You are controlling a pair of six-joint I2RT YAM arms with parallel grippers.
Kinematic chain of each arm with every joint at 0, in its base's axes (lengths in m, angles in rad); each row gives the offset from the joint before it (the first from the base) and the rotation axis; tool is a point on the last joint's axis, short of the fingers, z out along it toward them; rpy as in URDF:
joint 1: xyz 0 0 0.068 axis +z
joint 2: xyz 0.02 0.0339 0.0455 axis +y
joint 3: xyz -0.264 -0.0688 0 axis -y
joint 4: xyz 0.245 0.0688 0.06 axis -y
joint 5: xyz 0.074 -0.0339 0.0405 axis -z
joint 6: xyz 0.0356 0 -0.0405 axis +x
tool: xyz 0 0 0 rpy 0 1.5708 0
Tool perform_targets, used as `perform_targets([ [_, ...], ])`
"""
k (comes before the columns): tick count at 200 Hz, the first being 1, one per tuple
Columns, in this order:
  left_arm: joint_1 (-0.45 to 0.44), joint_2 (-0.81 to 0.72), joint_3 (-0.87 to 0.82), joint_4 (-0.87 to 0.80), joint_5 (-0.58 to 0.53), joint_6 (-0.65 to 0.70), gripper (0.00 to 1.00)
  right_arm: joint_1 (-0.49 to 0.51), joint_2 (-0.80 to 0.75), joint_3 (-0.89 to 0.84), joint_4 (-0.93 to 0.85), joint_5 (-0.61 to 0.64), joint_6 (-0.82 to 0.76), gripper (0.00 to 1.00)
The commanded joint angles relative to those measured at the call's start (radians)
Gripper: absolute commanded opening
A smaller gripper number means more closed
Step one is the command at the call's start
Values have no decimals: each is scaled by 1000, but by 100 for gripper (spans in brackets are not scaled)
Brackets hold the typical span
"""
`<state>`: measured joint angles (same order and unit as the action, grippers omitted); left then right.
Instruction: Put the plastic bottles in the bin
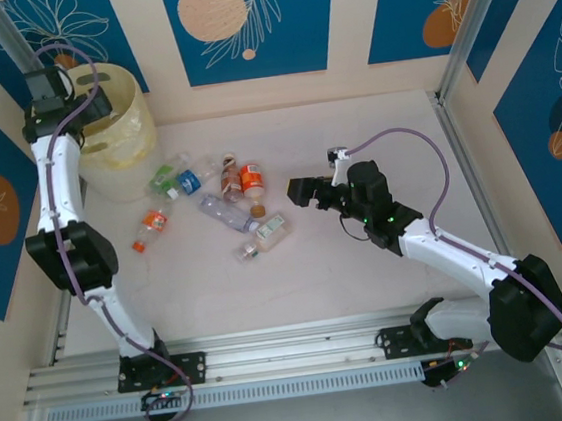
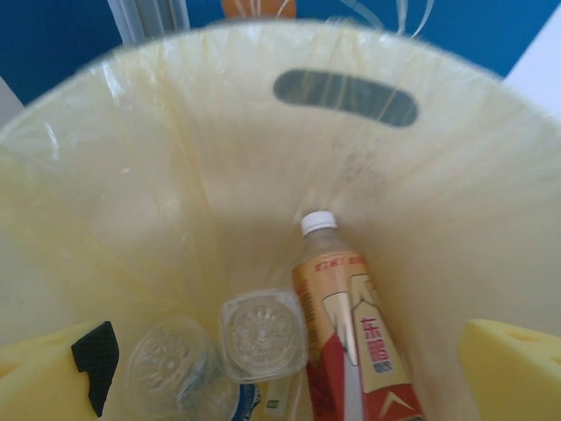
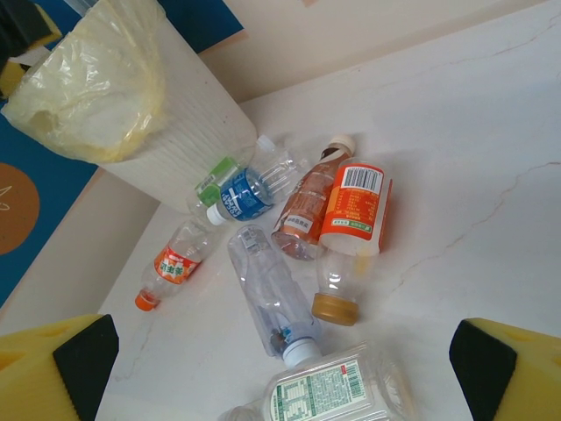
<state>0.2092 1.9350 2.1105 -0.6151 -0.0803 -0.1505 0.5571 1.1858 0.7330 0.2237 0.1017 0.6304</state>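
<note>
**Bin** [image 1: 129, 151]: one. Pale yellow, upright in the far left corner of the table [image 1: 389, 280].

**Bottles in bin:** three, seen from the left wrist.
- One red-and-gold bottle [image 2: 351, 342] with a white cap, cap up, leaning on the wall.
- Two clear bottles [image 2: 263, 333], seen bottom-on, touching side by side just left of it.

**Bottles on table:** seven, lying flat in a loose cluster between the bin and the right gripper [image 1: 304, 190].
- One green bottle [image 3: 215, 180], just beside the bin's foot.
- One blue bottle [image 3: 241, 197], touching the green one.
- One brown bottle [image 3: 307, 206] with a white cap.
- One orange bottle [image 3: 352, 210] with a tan cap, pressed against the brown one.
- One see-through bottle [image 3: 263, 294], in the middle of the cluster, with its cap toward the white one.
- One white bottle [image 3: 329, 390], nearest the right gripper.
- One small bottle [image 3: 175, 263] with an orange cap, apart on the left.

**Grippers:** two.
- Left gripper [image 1: 87, 108]: above the bin's mouth. Yellow pads [image 2: 513, 368] spread wide, empty.
- Right gripper: high over the table, right of the cluster. Pads [image 3: 53, 368] spread wide, empty.
</note>
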Motion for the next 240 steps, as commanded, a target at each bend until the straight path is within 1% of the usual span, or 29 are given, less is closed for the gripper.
perform_targets([
  [1, -18, -118, -21, 20, 89, -8, 100, 9, 9, 27, 9, 4, -24, 100],
  [12, -36, -143, -28, 20, 121, -14, 100, 9, 14, 27, 10, 3, -24, 99],
  [23, -71, -170, -33, 11, 128, -10, 100, 9, 19, 26, 13, 3, -23, 100],
  [41, -154, -218, -69, 40, 113, 16, 100, 10, 26, 22, 21, 9, -17, 100],
  [71, -296, -269, -119, 79, 82, 19, 100, 11, 35, 6, 49, 48, 8, 100],
  [91, -380, -299, -197, 125, 89, 7, 100, 12, 41, -11, 79, 52, 0, 100],
  [114, -455, -333, -305, 161, 114, -22, 100, 20, 52, -17, 62, 38, -60, 100],
  [130, -496, -360, -398, 189, 144, -57, 100, 24, 69, -3, 10, 23, -110, 100],
  [145, -531, -388, -478, 186, 162, -81, 100, 27, 92, 33, -71, 24, -83, 100],
  [157, -553, -421, -571, 219, 176, -112, 100, 35, 112, 57, -119, 48, -19, 100],
  [168, -565, -452, -650, 253, 192, -136, 100, 54, 135, 76, -169, 105, 90, 100],
  [178, -568, -473, -701, 258, 180, -155, 100, 78, 161, 107, -251, 181, 240, 100],
  [196, -568, -510, -772, 243, 124, -165, 100, 129, 225, 149, -330, 239, 451, 100],
  [205, -568, -530, -809, 237, 91, -166, 100, 158, 264, 192, -409, 290, 550, 100],
  [225, -567, -587, -901, 248, 35, -187, 100, 221, 373, 323, -598, 422, 685, 99],
  [240, -565, -650, -1003, 304, 3, -222, 100, 258, 454, 427, -680, 465, 724, 100],
])
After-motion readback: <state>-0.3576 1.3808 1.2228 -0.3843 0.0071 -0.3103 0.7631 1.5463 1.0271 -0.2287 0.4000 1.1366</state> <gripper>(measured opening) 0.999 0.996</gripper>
